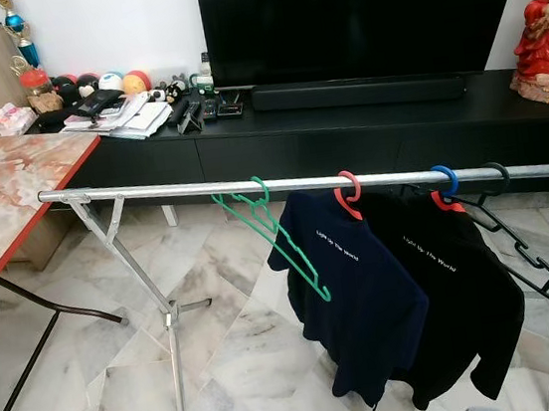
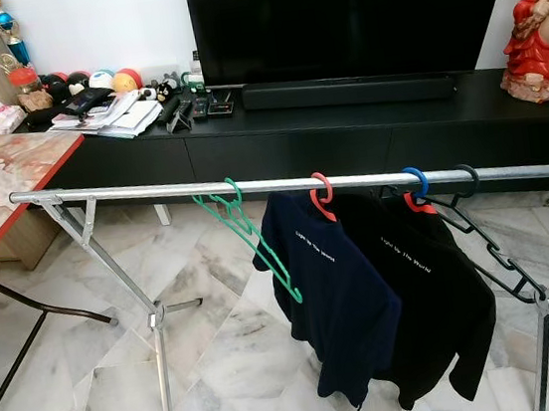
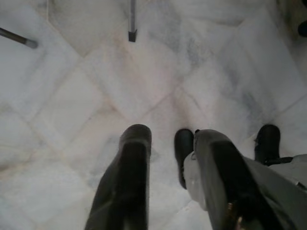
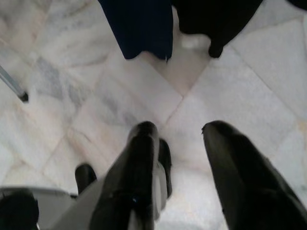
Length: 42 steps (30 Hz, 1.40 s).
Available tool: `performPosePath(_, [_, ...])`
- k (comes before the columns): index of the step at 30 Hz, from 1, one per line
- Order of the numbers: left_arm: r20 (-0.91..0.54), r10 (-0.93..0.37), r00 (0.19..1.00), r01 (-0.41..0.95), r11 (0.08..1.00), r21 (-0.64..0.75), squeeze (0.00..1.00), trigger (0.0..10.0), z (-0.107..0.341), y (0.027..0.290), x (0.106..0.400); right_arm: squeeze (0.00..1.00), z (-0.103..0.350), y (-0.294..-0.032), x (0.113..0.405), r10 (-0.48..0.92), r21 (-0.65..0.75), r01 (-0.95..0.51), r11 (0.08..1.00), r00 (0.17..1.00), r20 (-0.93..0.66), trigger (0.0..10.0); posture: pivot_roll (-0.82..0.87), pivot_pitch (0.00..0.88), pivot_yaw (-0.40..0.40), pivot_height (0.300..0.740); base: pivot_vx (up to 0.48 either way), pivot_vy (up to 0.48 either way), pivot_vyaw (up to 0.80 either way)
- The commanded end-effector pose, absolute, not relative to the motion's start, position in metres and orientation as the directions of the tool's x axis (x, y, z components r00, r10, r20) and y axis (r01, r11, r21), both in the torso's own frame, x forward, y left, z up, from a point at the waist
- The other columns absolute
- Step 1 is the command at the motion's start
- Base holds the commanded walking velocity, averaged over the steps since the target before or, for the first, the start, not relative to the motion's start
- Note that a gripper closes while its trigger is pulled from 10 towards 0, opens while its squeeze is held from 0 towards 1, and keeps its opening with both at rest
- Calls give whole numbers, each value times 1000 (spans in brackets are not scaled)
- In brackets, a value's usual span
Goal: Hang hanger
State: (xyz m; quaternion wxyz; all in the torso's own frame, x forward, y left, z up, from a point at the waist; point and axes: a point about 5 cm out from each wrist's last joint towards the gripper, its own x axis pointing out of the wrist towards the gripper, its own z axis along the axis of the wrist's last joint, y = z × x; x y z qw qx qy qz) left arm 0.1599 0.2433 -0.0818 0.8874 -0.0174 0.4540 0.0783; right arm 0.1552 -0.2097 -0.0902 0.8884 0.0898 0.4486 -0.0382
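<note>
My rail is shiny bare metal; the green hanger at its 6 o'clock, smooth plastic. Shirts look soft matt cloth. Floor: glossy marble.

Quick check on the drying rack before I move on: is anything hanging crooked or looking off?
The green hanger hangs empty at a steep slant on the rail, left of the navy shirt. The black hanger at the right end is empty too, and equally tilted. Both shirts hang normally. Nothing spilled or broken.
</note>
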Motion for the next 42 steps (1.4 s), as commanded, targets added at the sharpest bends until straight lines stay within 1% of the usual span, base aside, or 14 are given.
performPosePath(1, [-825, 117, 553, -128, 990, 55, 1000, 10000, -85, 243, 151, 1000, -91, -213, 152, 11, 114, 139, 984, 586, -810, 10000, -1, 41, -1, 740, 0, 0, 0])
performPosePath(6, [-836, 117, 536, -77, 993, 90, 1000, 10000, -87, 245, 146, 1000, -89, -213, 157, -1, 119, 161, 980, 599, -801, 10000, -20, 70, 11, 740, 0, 0, 0])
performPosePath(10, [-814, 136, 565, -61, 991, 123, 1000, 10000, -82, 250, 153, 1000, -87, -201, 167, 23, 140, 138, 980, 626, -780, 10000, -22, 70, 12, 740, 0, 0, 0])
performPosePath(11, [-805, 130, 579, -54, 991, 121, 0, 10000, -80, 250, 158, 0, -86, -199, 168, 22, 135, 133, 982, 628, -778, 10000, -14, 68, 9, 740, 0, 0, 0])
performPosePath(14, [-782, 108, 613, -38, 994, 107, 0, 10000, -75, 244, 173, 0, -85, -197, 172, 25, 135, 128, 983, 630, -776, 10000, -4, 56, 2, 740, 0, 0, 0])
performPosePath(16, [-780, 107, 616, -37, 994, 107, 0, 10000, -75, 243, 175, 0, -85, -198, 172, 24, 132, 124, 983, 630, -777, 10000, -4, 56, 2, 740, 0, 0, 0])
performPosePath(22, [-797, 119, 593, -67, 993, 99, 0, 10000, -79, 240, 168, 0, -83, -205, 176, -3, 115, 145, 983, 634, -774, 10000, 0, 41, -2, 740, 0, 0, 0])
performPosePath(23, [-800, 131, 585, -105, 991, 85, 0, 10000, -81, 241, 164, 0, -82, -206, 176, -9, 112, 149, 982, 637, -771, 10000, -10, 38, -4, 740, 0, 0, 0])
performPosePath(26, [-805, 145, 575, -154, 986, 67, 0, 10000, -82, 243, 158, 0, -81, -209, 177, -18, 114, 162, 980, 645, -764, 10000, -14, 28, -2, 740, 0, 0, 0])
performPosePath(27, [-805, 145, 575, -154, 986, 67, 0, 10000, -82, 243, 158, 0, -81, -209, 177, -18, 114, 162, 980, 645, -764, 10000, -14, 28, -2, 740, 0, 0, 0])
performPosePath(28, [-805, 150, 574, -159, 985, 70, 0, 10000, -83, 244, 157, 0, -80, -210, 177, -21, 112, 163, 980, 647, -762, 10000, -16, 7, -2, 740, 0, 0, 0])
performPosePath(29, [-796, 161, 583, -188, 980, 61, 0, 10000, -82, 248, 156, 0, -79, -214, 179, -38, 114, 186, 976, 658, -752, 10000, -14, 0, -4, 740, 0, 0, 0])
performPosePath(31, [-787, 165, 594, -200, 978, 54, 0, 10000, -80, 250, 159, 0, -77, -217, 181, -48, 113, 196, 974, 668, -743, 10000, -7, 0, -9, 740, 0, 0, 0])
performPosePath(42, [-778, 158, 608, -180, 982, 58, 0, 10000, -78, 249, 164, 0, -72, -217, 191, -49, 118, 195, 974, 683, -728, 10000, -4, 0, -12, 740, 0, 0, 0])
